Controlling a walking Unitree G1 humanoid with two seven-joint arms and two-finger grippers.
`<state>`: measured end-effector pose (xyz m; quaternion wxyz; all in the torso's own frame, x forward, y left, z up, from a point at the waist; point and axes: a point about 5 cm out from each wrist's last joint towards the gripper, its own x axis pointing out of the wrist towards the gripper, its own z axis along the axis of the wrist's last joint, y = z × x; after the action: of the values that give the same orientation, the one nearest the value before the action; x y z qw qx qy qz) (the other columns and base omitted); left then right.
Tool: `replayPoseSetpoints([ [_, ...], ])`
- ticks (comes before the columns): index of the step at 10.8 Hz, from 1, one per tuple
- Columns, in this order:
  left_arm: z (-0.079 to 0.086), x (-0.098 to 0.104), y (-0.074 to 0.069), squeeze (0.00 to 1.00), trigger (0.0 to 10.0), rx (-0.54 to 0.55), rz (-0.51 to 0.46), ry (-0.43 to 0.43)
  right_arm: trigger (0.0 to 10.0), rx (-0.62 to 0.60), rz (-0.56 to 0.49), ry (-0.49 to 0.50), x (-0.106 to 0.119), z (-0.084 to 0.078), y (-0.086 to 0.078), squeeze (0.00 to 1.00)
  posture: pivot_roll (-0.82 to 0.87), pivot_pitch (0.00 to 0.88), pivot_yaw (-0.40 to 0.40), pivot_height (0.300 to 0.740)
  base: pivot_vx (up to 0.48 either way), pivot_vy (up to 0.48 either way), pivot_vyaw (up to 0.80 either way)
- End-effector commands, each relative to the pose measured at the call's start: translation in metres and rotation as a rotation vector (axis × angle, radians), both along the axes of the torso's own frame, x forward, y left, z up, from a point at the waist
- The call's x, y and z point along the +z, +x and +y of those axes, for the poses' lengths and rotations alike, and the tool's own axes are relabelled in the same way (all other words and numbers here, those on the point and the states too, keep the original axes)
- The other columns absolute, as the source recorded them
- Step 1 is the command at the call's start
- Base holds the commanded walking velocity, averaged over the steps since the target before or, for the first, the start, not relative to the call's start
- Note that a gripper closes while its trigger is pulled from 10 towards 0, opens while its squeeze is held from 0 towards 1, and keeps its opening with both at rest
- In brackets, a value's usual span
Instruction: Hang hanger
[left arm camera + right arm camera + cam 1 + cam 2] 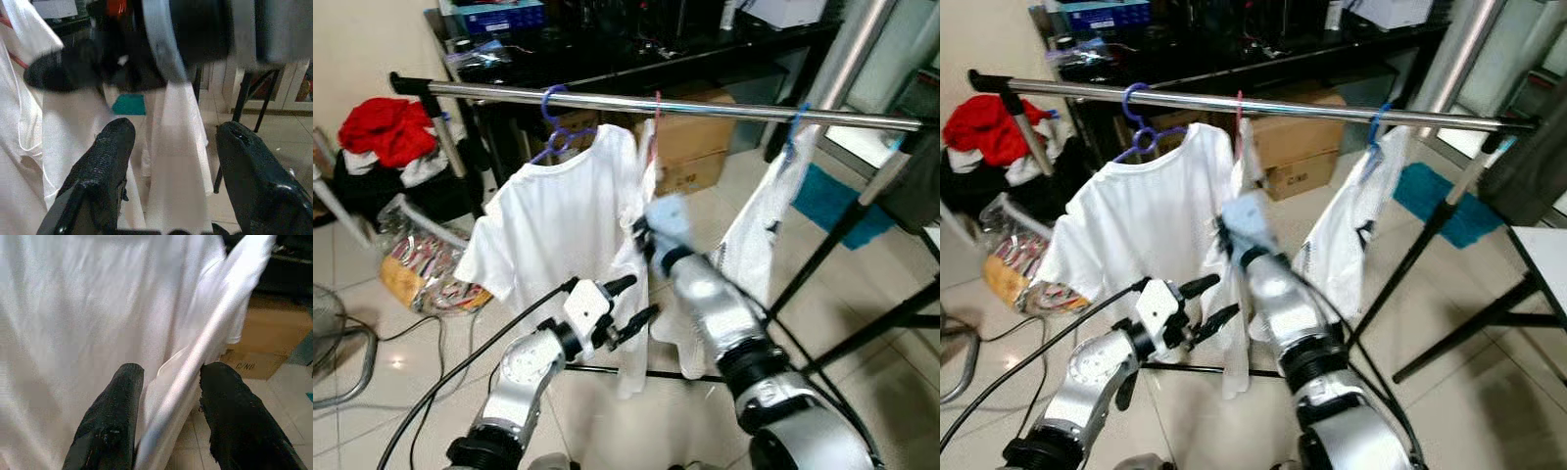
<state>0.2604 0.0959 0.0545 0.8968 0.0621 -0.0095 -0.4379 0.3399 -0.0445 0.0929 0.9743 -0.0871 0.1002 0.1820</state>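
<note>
A purple hanger [555,122] hangs by its hook on the shiny metal rail [724,108]. It holds a white T-shirt [558,225] that faces the front. Next to it a thin red hanger [656,127] holds a second white shirt [636,294], turned sideways. Farther along hangs a blue hanger [795,132] with another white shirt [759,235].

1. We are seeing bright, even daylight washing the white shirt [563,220] and pale floor [372,323].
2. Glare is streaking the metal rail [705,106].
3. Motion blur is smearing the right arm [705,294].
4. The wrist views are looking soft, the nearby cloth out of focus.
</note>
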Motion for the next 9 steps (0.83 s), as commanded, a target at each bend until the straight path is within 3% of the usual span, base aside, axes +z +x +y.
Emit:
replayPoseSetpoints([
  [1,-0.003,0.0,-0.001,0.0,10.0,-0.006,0.005,0.005,10.0,-0.03,-0.006,-0.033,0.004,-0.005,0.006,0.0,0.11,0.0,-0.002,0.74,0.0,0.0,0.0],
  [4,-0.004,0.0,-0.004,0.0,10.0,-0.002,0.012,0.008,10.0,-0.103,-0.005,-0.077,0.002,-0.019,0.012,0.0,0.11,0.0,-0.003,0.74,0.0,0.0,0.0],
  [5,-0.004,0.0,-0.003,0.0,10.0,-0.001,0.012,0.012,7.3,-0.113,-0.007,-0.075,0.002,-0.02,0.012,0.0,0.1,0.0,-0.002,0.74,0.0,0.0,0.0],
  [6,-0.005,0.001,-0.002,0.0,10.0,-0.001,0.011,0.012,2.2,-0.114,-0.008,-0.074,0.002,-0.02,0.013,0.0,0.1,0.0,-0.003,0.74,0.0,0.0,0.0],
  [7,-0.006,0.002,-0.001,0.0,10.0,-0.002,0.008,0.012,0.0,-0.108,-0.002,-0.076,0.001,-0.02,0.012,0.0,0.1,0.0,-0.006,0.74,0.0,0.0,0.0],
  [8,-0.007,0.002,-0.002,0.0,10.0,-0.002,0.008,0.013,2.1,-0.097,0.006,-0.071,0.001,-0.018,0.012,0.0,0.1,0.0,-0.009,0.74,0.0,0.0,0.0],
  [9,-0.008,0.002,-0.002,0.0,10.0,-0.002,0.009,0.012,9.8,-0.078,0.01,-0.068,0.002,-0.013,0.013,0.0,0.1,0.0,-0.009,0.74,0.0,0.0,0.0],
])
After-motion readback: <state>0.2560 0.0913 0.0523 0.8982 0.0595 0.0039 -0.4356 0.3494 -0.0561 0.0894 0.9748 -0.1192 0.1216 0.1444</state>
